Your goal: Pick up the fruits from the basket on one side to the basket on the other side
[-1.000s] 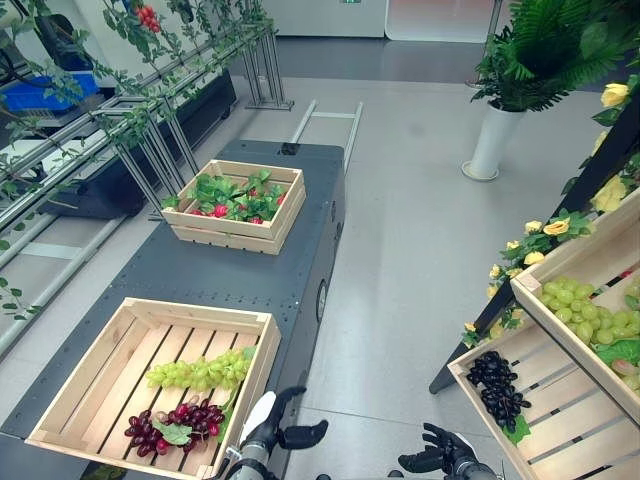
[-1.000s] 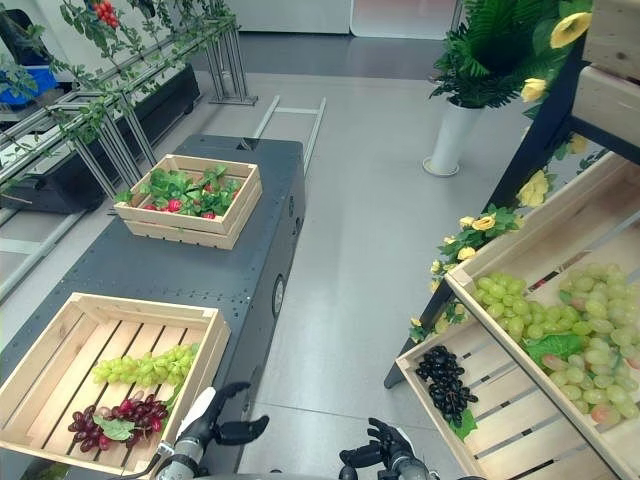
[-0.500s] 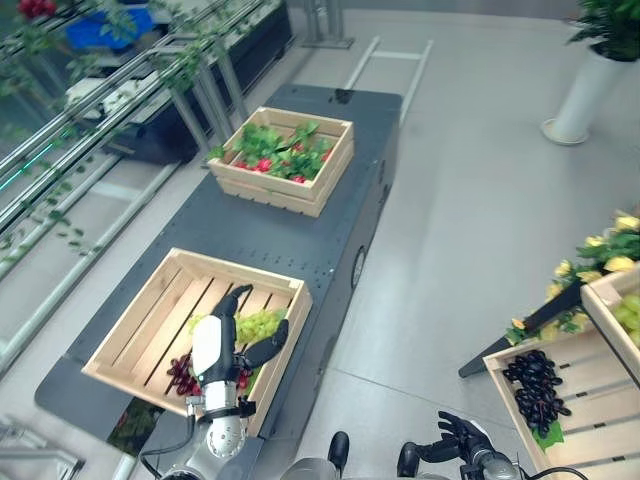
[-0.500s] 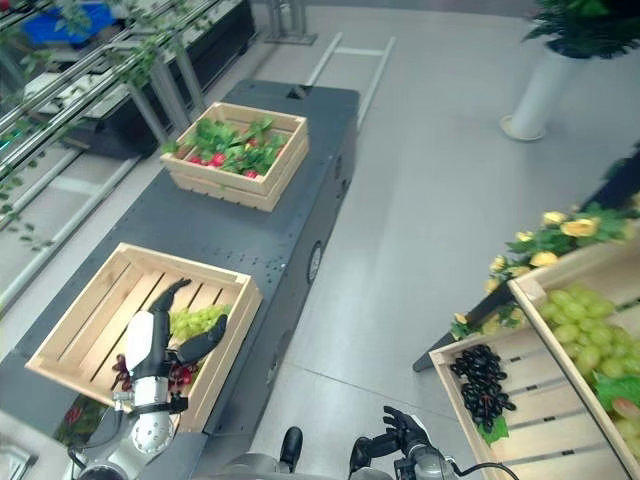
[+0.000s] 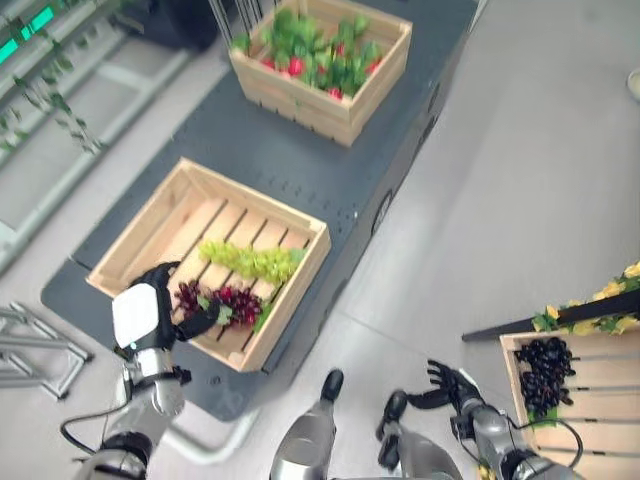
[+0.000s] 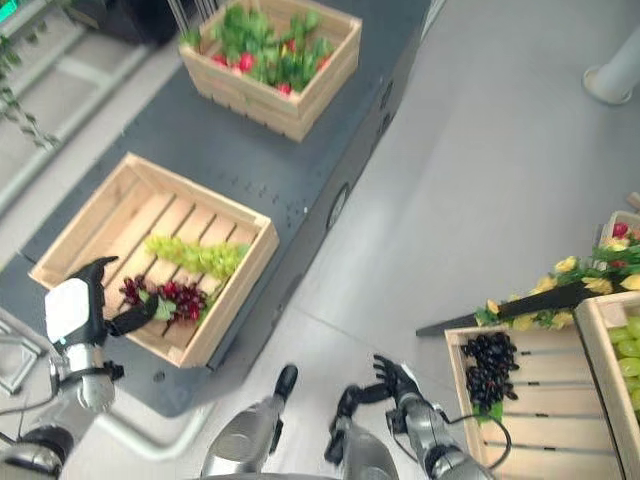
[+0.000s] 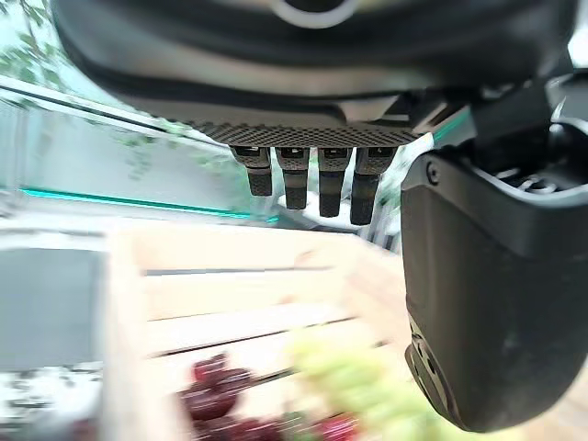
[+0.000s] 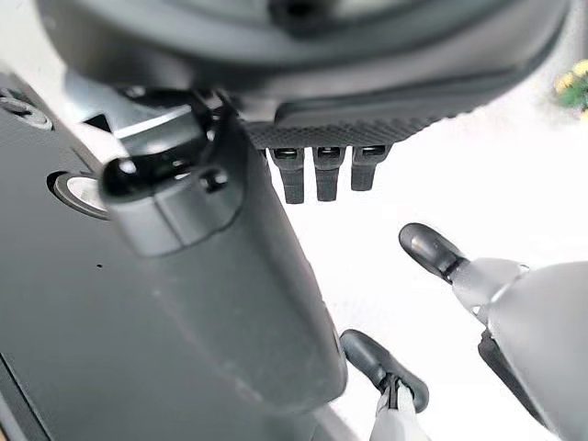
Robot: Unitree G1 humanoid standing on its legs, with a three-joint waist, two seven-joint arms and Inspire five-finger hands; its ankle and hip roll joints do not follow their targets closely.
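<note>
On the dark cart, a near wooden crate [image 5: 137, 225] holds a bunch of green grapes [image 5: 250, 262] and a bunch of red grapes [image 5: 228, 300]. My left hand [image 5: 140, 315] hovers over the crate's near left corner. It is open, its fingers are straight, and its thumb [image 5: 197, 322] reaches toward the red grapes without holding them. The left wrist view shows the red grapes [image 7: 216, 386] and green grapes [image 7: 358, 377] beyond the straight fingers. A second crate [image 5: 598, 372] at lower right holds black grapes [image 5: 545, 370]. My right hand [image 5: 450, 385] hangs open above the floor, left of that crate.
A far crate [image 5: 345, 110] of leafy greens and small red fruits stands further along the dark cart [image 5: 250, 150]. Yellow flowers [image 5: 600, 295] edge the stand on the right. A higher crate holds green grapes [image 6: 625, 350]. A metal frame [image 5: 30, 340] lies left of the cart.
The camera has tilted down and closer. My left hand has moved from above the green grapes to the crate's near left corner, beside the red grapes. The right hand stays low.
</note>
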